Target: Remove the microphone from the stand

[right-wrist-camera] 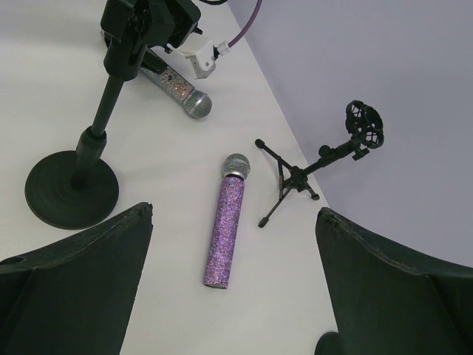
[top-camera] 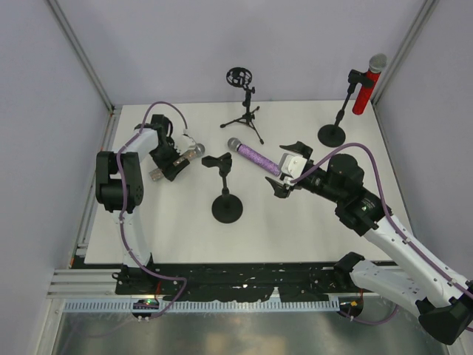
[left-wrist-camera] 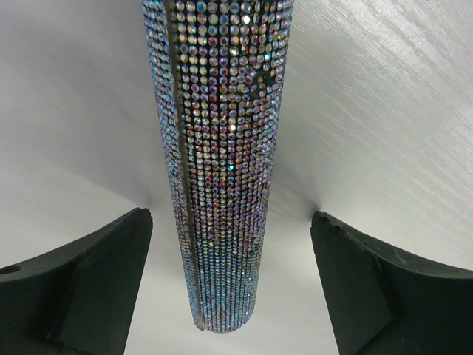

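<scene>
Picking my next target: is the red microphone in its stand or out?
In: red microphone sits clipped atop the far-right stand.

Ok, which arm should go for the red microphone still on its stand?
Right. The red microphone stands at the back right corner, on the right hand's side, and that hand is open and empty. The left hand is far over on the left, open around the silver microphone lying on the table.
</scene>
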